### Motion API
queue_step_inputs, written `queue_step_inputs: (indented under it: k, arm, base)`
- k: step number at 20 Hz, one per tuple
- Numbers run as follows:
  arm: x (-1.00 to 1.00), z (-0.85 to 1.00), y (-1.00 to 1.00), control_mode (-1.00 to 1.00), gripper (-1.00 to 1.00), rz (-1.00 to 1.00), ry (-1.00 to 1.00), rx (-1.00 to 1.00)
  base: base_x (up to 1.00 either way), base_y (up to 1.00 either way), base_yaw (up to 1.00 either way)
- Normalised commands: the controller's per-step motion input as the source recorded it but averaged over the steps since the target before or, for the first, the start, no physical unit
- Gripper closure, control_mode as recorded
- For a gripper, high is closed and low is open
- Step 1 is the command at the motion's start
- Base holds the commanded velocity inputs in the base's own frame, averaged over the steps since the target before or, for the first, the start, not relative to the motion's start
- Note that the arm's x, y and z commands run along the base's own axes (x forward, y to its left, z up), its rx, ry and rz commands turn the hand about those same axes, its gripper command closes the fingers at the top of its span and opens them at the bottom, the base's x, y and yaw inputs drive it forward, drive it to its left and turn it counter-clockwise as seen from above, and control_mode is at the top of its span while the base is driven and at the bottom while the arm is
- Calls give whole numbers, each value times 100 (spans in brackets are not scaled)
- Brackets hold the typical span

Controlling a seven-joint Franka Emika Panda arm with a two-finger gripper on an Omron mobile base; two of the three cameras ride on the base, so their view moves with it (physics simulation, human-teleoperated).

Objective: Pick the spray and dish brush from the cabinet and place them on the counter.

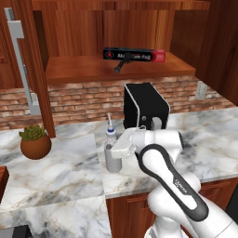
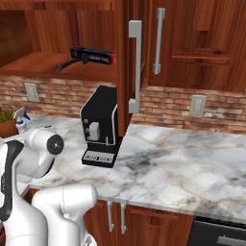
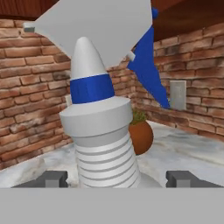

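Spray: your small pale grey spray bottle (image 1: 111, 155) stands upright on the white-grey marble counter (image 1: 60, 172).
Gripper: your two-finger gripper (image 3: 117, 178) is spread wide, one tip either side of the bottle's ribbed neck, not clamped.
Brush: the slim black dish brush (image 1: 120, 64) lies on the reddish-brown cabinet's shelf (image 1: 83, 69), well above.

The left base view looks forward and down from behind the arm's left side; the right base view does so from its right. Both share the coffee machine (image 1: 145, 108) and the cabinet (image 1: 118, 69) shelf. The hand view sits very near the spray (image 3: 101, 127) — facing the brick wall (image 3: 26, 87).
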Motion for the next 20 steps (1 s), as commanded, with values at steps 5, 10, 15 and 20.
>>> queue_step_inputs:
  k: [5,10,15,20]
  arm:
    - [3,-62,0,-100,100,6,-4,9]
    - [0,-69,0,-100,100,6,-3,9]
    - [0,-72,0,-100,100,5,-5,7]
    - [-15,-79,-2,-100,100,2,-15,9]
  base:
    - [0,0,0]
    - [0,0,0]
    - [0,0,0]
    - [0,0,0]
